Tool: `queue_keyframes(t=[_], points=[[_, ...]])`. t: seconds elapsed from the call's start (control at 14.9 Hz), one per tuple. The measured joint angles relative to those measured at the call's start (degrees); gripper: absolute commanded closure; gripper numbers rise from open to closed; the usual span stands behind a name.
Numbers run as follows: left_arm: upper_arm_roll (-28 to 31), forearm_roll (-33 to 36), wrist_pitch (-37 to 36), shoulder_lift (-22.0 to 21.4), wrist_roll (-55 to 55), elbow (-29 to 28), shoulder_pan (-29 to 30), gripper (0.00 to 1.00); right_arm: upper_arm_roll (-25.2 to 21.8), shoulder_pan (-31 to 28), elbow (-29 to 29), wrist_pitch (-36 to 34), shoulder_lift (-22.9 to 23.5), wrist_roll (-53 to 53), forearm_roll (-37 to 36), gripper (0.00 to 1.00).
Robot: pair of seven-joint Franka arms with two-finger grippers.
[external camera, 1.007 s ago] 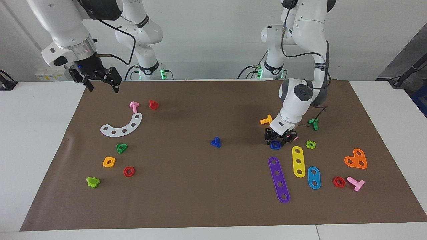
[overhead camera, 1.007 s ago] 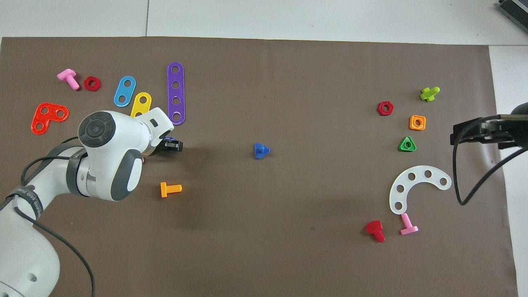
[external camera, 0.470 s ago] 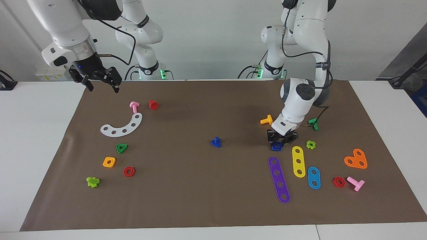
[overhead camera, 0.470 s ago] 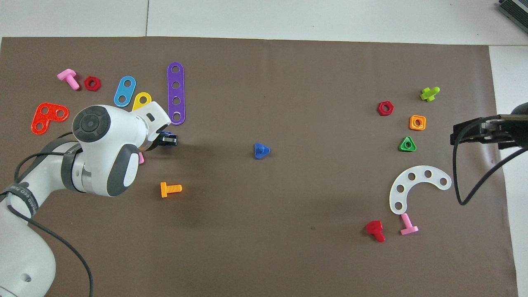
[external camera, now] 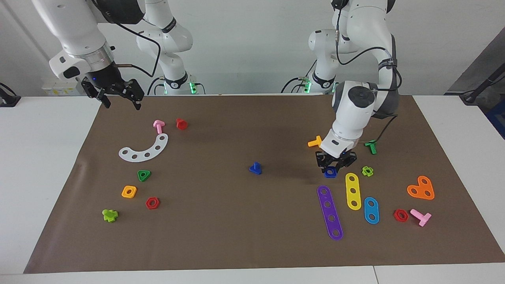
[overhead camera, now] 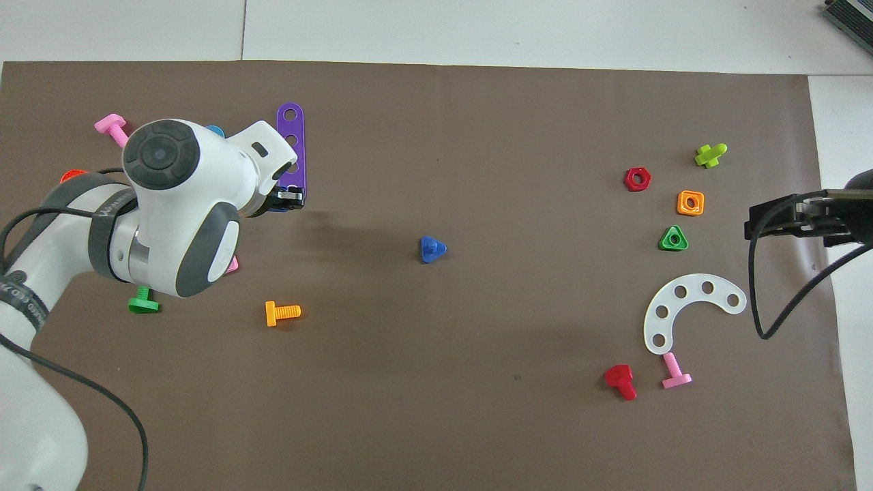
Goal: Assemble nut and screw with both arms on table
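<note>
Left claw: clamped on blue nut, well off the surface, for mating | blue screw: mid-mat, shaft up | right claw: wide, empty, waiting above the mat's corner.

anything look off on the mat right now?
Nothing stands out. The loose parts lie scattered but intact. The left gripper is shut on the blue nut; the blue screw stands on its head mid-mat; the right gripper waits open.

A plain pale wall rises above the white tabletop's edge; dark equipment sits beside it.
</note>
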Motion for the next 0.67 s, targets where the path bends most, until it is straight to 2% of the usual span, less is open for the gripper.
queue_keyframes(t=[0.27, 0.67], points=[[-5.24, 0.86, -0.97, 1.06, -10.29, 3.01, -3.22, 0.83, 0.0, 0.0, 0.0, 0.0, 0.0, 0.0, 0.0, 0.0], [-6.13, 0.91, -1.08, 3.66, -19.59, 7.25, -11.1, 0.84, 0.0, 0.0, 0.0, 0.0, 0.0, 0.0, 0.0, 0.0]])
